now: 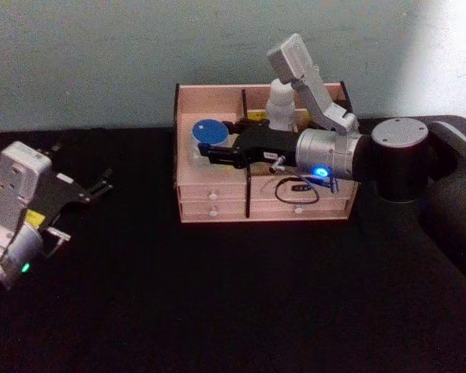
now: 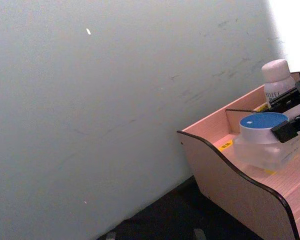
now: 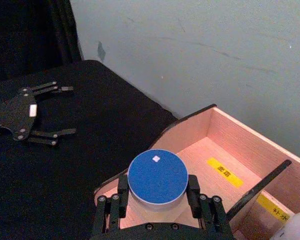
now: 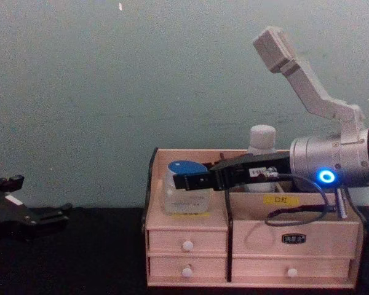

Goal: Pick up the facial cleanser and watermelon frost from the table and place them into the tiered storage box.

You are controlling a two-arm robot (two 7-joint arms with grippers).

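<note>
Right gripper [image 1: 204, 150] clamps watermelon frost [image 3: 157, 177] from both sides, jar in left compartment of tiered storage box [image 1: 217, 206]. Jar: frosted clear body, flat blue lid, small white mark on lid. Yellow labels [image 3: 225, 172] in box, black print unreadable. Facial cleanser [image 4: 262, 139] upright in rear compartment, lower part hidden by arm. Left gripper [image 1: 93, 190] splayed wide over black table [image 1: 217, 295], well left of box.

The jar [image 3: 157, 181] is frosted clear with a flat blue lid. The bottle [image 4: 262, 139] is white. The box [image 1: 217, 200] is pale pink wood with black side edges, yellow labels and white drawer knobs. The surface [image 1: 217, 295] is black, and both pincers, right [image 1: 210, 148] and left [image 1: 101, 185], are black.
</note>
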